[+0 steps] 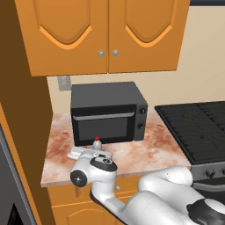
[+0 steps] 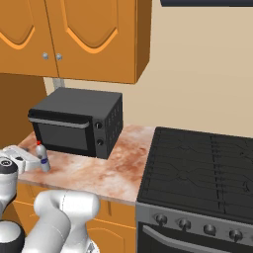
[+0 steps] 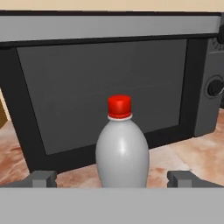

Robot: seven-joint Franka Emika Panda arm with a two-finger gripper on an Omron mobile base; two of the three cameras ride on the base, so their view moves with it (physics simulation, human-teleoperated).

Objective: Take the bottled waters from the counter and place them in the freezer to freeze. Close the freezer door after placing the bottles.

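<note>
A bottled water (image 3: 120, 148) with a red cap stands upright on the reddish marbled counter (image 1: 149, 151), just in front of the black microwave's door. In the left base view the bottle (image 1: 97, 142) rises right behind my white hand. The right base view has it (image 2: 44, 158) near the counter's left end. My gripper (image 3: 113, 178) is open, with one dark fingertip (image 3: 43, 178) on each side of the bottle's lower body and clear gaps between. The gripper (image 1: 94, 150) is over the counter, well back from its front edge. A grey slanted panel (image 1: 6, 176) at the lower left may be the freezer; I cannot tell.
The black microwave (image 1: 107, 112) stands close behind the bottle. A black stovetop (image 2: 197, 163) lies to the right of the counter. Orange wall cabinets (image 1: 105, 30) hang overhead. A tall brown side panel (image 1: 22, 123) bounds the counter on the left.
</note>
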